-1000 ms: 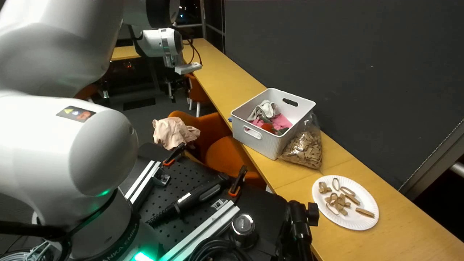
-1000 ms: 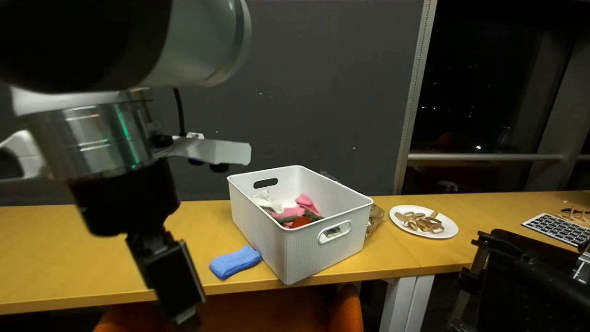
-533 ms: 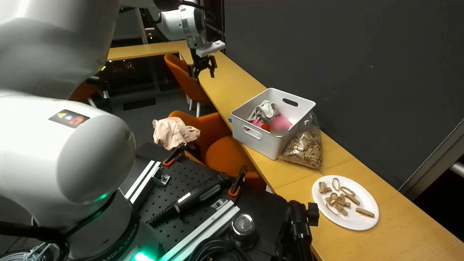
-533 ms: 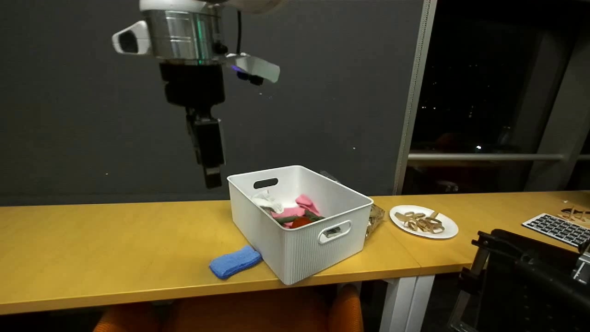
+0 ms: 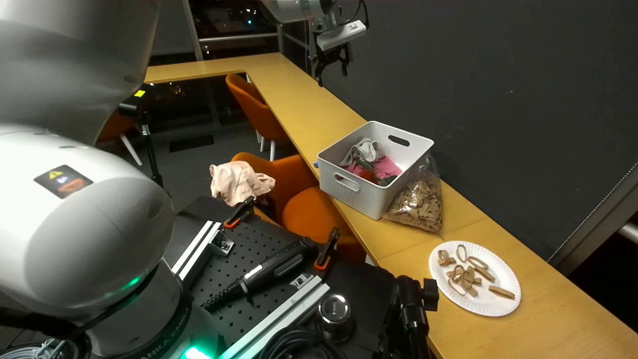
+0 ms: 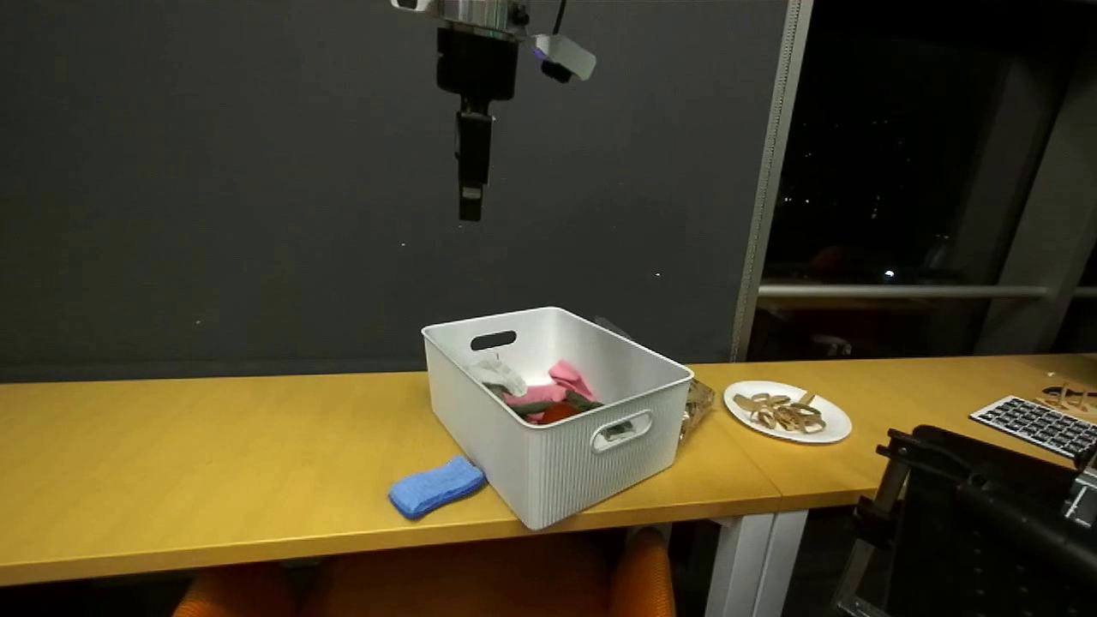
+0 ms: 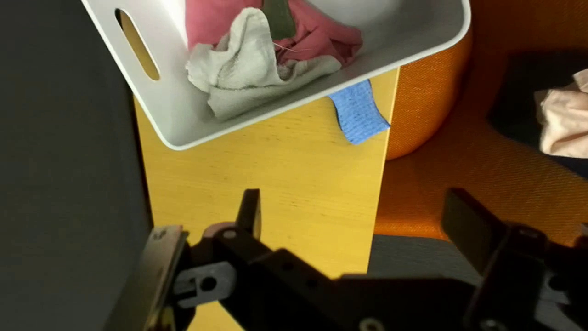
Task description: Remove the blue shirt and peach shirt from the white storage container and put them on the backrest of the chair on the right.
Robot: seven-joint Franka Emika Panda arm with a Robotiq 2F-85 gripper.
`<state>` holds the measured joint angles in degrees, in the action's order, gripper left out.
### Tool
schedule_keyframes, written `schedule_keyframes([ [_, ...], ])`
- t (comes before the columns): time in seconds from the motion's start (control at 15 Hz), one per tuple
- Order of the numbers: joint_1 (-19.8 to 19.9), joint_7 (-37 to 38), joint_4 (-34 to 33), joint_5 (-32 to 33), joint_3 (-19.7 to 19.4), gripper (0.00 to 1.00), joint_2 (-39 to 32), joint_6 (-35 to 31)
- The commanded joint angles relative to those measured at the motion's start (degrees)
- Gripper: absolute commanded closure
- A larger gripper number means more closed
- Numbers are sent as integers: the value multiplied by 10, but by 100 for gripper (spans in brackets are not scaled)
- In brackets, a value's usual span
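Note:
The white storage container (image 5: 349, 197) stands on the table and also shows in the wrist view (image 7: 151, 115). It holds a pink cloth (image 7: 321, 37), a grey-white cloth (image 7: 248, 69), and green and red pieces. The peach shirt (image 5: 239, 182) lies over the orange chair's backrest (image 5: 289, 172); part of it shows in the wrist view (image 7: 567, 122). A small folded blue cloth (image 6: 437, 487) lies on the table beside the container; I cannot tell if it is a shirt. My gripper (image 7: 353, 197) is open and empty, high above the table beyond the container (image 5: 332, 80).
A bag of brown pieces (image 5: 418, 204) leans against the container. A white plate (image 5: 473, 304) with brown loops lies further along the narrow table. A dark wall (image 6: 257, 214) runs behind the table. A second orange chair (image 5: 256, 107) stands further back. A keyboard (image 6: 1037, 427) lies on the table.
My gripper has risen from low beside the table's front edge and swung over the table toward the wall. The container, cloths and peach shirt have not moved.

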<state>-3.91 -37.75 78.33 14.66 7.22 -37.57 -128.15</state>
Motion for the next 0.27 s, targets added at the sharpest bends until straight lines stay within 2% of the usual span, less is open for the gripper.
schedule_keyframes([
  [0.0, 22, 19, 44, -21, -7, 0, 28, -35],
  [0.2, 35, 28, 66, -26, -8, 0, 36, -54],
])
